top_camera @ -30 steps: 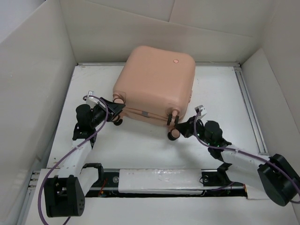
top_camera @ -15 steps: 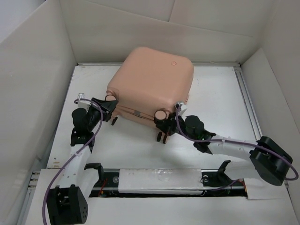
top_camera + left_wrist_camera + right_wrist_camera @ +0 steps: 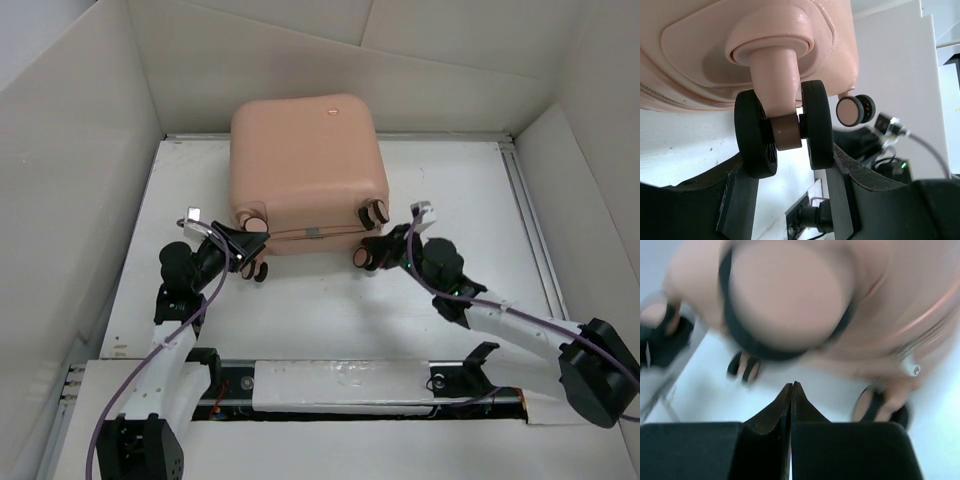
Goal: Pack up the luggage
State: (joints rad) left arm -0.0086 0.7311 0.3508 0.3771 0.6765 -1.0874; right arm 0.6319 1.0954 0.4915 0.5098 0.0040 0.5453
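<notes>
The luggage (image 3: 300,160), a closed peach-pink hard-shell suitcase, lies flat at the back middle of the table with its wheel end toward the arms. My left gripper (image 3: 248,242) is at its near left corner. In the left wrist view its fingers (image 3: 740,195) are closed on the black double caster wheel (image 3: 784,132) from both sides. My right gripper (image 3: 372,252) sits just in front of the near right caster (image 3: 372,212). Its jaws (image 3: 791,386) are pressed together with nothing in them. Above them is a blurred pink wheel face (image 3: 785,295) and the shell (image 3: 905,305).
Tall cardboard walls (image 3: 80,200) enclose the white table (image 3: 460,200) on the left, back and right. A metal rail (image 3: 530,230) runs along the right side. The arms' base bar (image 3: 340,385) lies across the near edge.
The suitcase has swung left and back, so its wheel end now faces the arms squarely. The left gripper kept hold of the caster. The right gripper closed fully, near the right caster.
</notes>
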